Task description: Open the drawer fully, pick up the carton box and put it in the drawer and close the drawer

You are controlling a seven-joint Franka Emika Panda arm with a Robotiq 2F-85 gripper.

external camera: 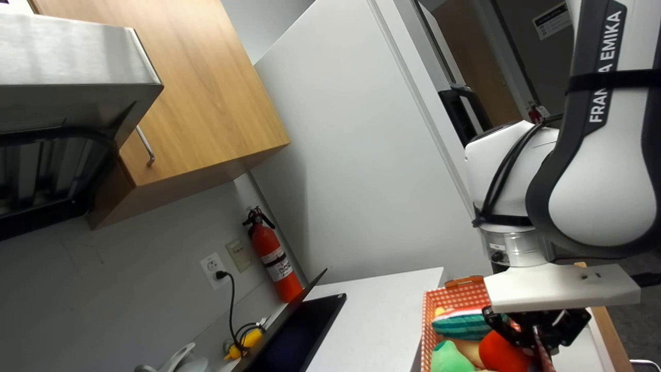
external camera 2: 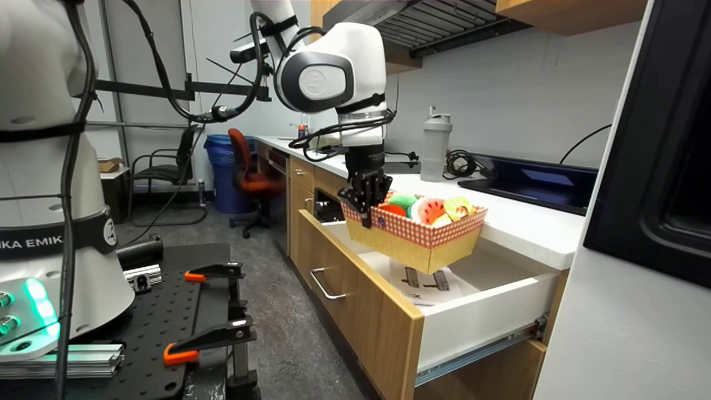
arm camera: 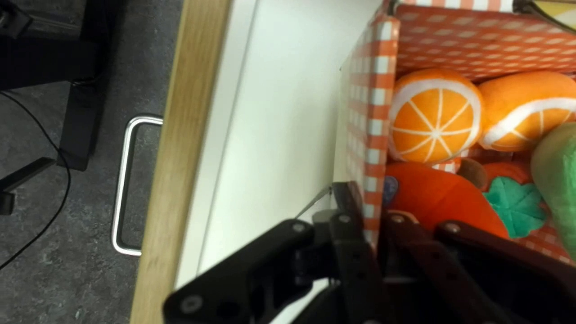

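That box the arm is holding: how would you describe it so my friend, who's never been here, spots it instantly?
In an exterior view, find the white counter with the wood-fronted drawer pulled out beneath it. Over that drawer, the black tool grips the box by one wall. Unlike the plain drawer, it has red-and-white checks and holds toy fruit.

The arm (external camera 2: 366, 75) bends over, hand (arm camera: 372, 209) pointing down, fingers (arm camera: 354, 256) apparently clamped.

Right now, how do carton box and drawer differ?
The carton box is checked red over tan; the drawer is wood-fronted, white inside. The hand grips the box, not the drawer. The box holds plush produce; the wider drawer, a printed sheet. Both have open tops.
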